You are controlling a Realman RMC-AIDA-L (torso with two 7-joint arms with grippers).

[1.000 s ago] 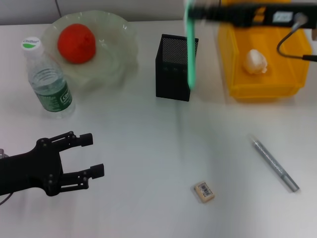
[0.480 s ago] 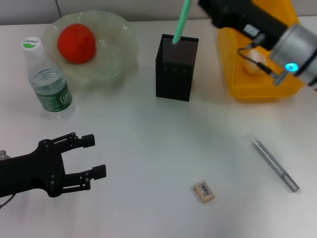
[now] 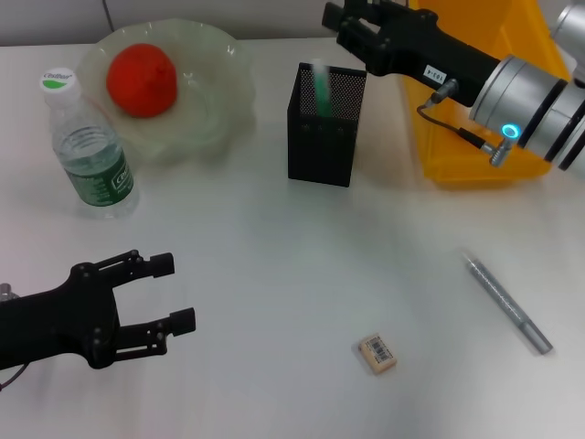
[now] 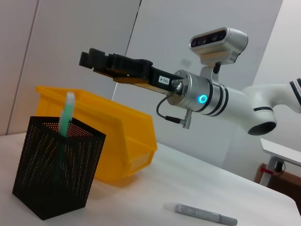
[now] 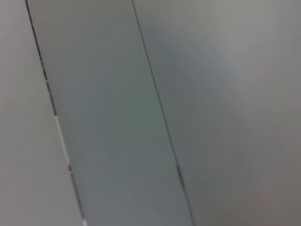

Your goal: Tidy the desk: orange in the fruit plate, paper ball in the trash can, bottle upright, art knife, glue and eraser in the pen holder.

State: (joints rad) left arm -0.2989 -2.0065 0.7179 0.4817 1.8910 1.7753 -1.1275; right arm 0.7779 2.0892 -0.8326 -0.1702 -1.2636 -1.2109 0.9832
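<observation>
Right gripper (image 3: 352,26) hovers above the tall black mesh pen holder (image 3: 324,128), slightly open and empty; a green stick (image 3: 322,80) stands inside. Left gripper (image 3: 169,293), spread and empty, sits nearer the small beige eraser (image 3: 377,353), which lies to its right. Red-orange fruit (image 3: 141,80) rests in the ruffled green plate (image 3: 219,101).

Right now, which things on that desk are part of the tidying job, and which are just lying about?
Part of the job:
orange in fruit plate
bottle, upright
pen holder with green stick inside
trash can
eraser
grey pen-like tool

Just lying about:
nothing that I can see
</observation>
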